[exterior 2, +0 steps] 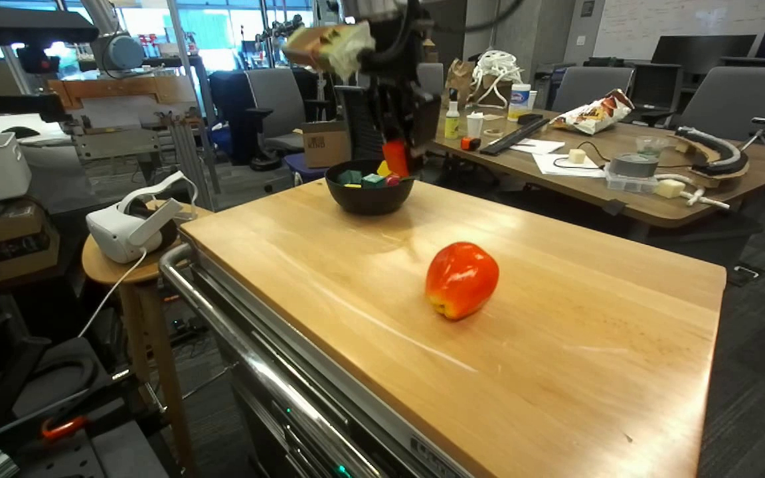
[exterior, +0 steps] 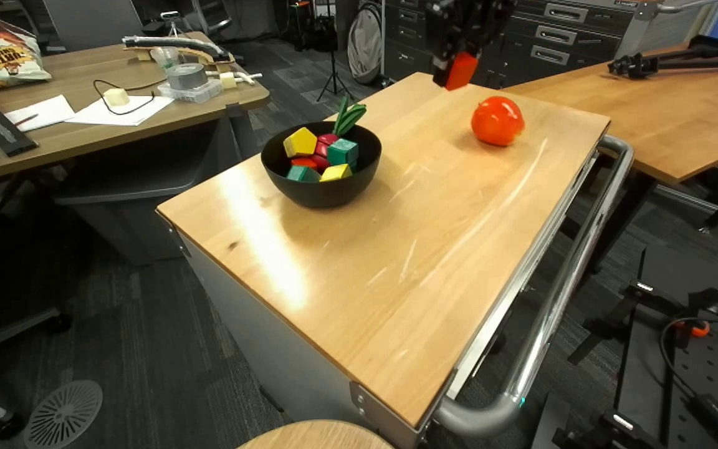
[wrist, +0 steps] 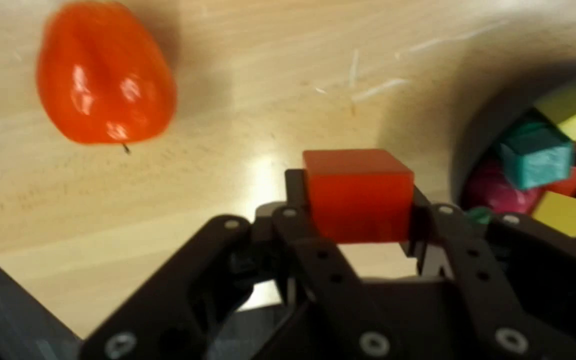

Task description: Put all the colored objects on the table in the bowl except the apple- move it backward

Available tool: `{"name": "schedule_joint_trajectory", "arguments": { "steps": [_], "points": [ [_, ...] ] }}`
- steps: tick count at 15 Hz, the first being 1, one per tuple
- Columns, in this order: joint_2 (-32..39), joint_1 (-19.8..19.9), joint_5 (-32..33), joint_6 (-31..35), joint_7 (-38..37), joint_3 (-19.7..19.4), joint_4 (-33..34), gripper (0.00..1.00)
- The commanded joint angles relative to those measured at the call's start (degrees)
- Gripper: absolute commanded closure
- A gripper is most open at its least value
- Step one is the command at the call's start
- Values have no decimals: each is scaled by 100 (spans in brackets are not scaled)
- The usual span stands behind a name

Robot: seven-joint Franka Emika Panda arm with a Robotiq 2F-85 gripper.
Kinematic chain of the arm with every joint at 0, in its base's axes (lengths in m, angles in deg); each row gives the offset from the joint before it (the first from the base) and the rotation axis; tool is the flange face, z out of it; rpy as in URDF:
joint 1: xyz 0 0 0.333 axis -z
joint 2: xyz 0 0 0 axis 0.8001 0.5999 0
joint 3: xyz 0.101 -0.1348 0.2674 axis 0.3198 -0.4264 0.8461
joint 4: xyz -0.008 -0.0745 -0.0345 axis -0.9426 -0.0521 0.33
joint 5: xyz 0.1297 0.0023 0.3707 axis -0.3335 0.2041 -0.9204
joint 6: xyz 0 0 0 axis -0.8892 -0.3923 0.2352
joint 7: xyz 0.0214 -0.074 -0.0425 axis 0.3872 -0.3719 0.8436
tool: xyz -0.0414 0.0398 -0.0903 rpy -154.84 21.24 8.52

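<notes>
The red block (wrist: 360,200) is up in the air above the light wood table (exterior: 384,274), and I can't tell how high. The gripper (wrist: 358,195) has it: its two fingers (wrist: 295,187) are pinched on the block, one on the left side and one on the right. In an exterior view the apple (exterior 2: 462,279) sits near and the bowl (exterior 2: 369,202) stands far, well apart from each other on the table. In the wrist view the block shows between them, with the apple on the left and the bowl on the right.

The apple is big, shiny and red-orange, with a bit of yellow at one end. The bowl is black and round and stands upright. Inside it I see yellow blocks (exterior: 300,143), green blocks (exterior: 343,151), a bright red piece (exterior: 304,163) and a dark red toy fruit (exterior: 323,149). Green leaves (exterior: 351,117) stick up over its rim.

A shiny metal rail (exterior: 558,305) runs along one long side of the table. In an exterior view a brown desk (exterior: 85,73) is on the left, with a bag of snacks (exterior: 9,59) and a gray roll of tape (exterior: 187,77). White goggles (exterior 2: 133,229) sit on a round stool (exterior 2: 107,267).
</notes>
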Motion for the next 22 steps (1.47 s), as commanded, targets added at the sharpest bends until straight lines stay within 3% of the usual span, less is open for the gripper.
{"name": "schedule_joint_trajectory", "arguments": {
  "steps": [1, 3, 6, 14, 15, 16, 20, 22],
  "points": [
    [-83, -289, 140, 139, 197, 390, 450, 83],
    [256, -468, -53, 375, 566, 550, 796, 83],
    [941, -577, 482, 764, 867, 694, 1290, 83],
    [2161, -543, -109, 485, 1722, 753, 2070, 83],
    [2172, -517, -208, 439, 1825, 770, 2082, 52],
    [2119, -509, -217, 377, 1870, 748, 2070, 33],
    [1387, -510, 458, 125, 1678, 349, 1755, 3],
    [928, -415, 1122, -162, 1621, 36, 1483, 0]
  ]
}}
